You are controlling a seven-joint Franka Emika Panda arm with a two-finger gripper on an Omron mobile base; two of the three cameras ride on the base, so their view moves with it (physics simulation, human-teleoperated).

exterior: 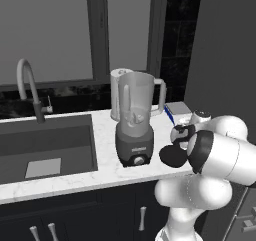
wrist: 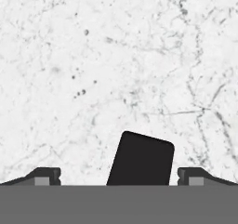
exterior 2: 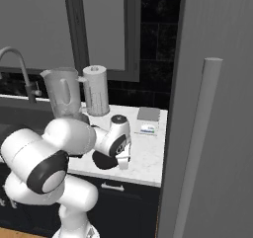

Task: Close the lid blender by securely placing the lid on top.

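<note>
Between the fingertips: the gripper [wrist: 119, 179] looks straight down at the white veined marble counter [wrist: 116, 56], with the short black tab of the lid [wrist: 139, 159] rising between its two small dark tips.
Hand state: jaws stand wide, one tip on each side of the tab with bare counter showing between; nothing is held.
Lid: the small flat round black disc [exterior: 172, 156] lies flat on the counter near its front edge, just beside the blender's base on the fridge side; in the right base view it shows as a dark patch [exterior 2: 101, 160] under the wrist.
Deciding relation: the lid is directly below the hand, its tab pointing up the hand view with a slight tilt, so the jaws straddle the tab's short width. In my judgement the hand needs to go lower before shutting.
Blender: translucent grey tapered jar with a side handle on a dark grey base with a front knob [exterior: 135, 122], mouth open, standing near the lid and toward the sink.
Behind it: a white cylinder [exterior 2: 97, 90] against the window.
Further out: a dark sink basin [exterior: 45, 145] with a curved tap [exterior: 27, 87].
</note>
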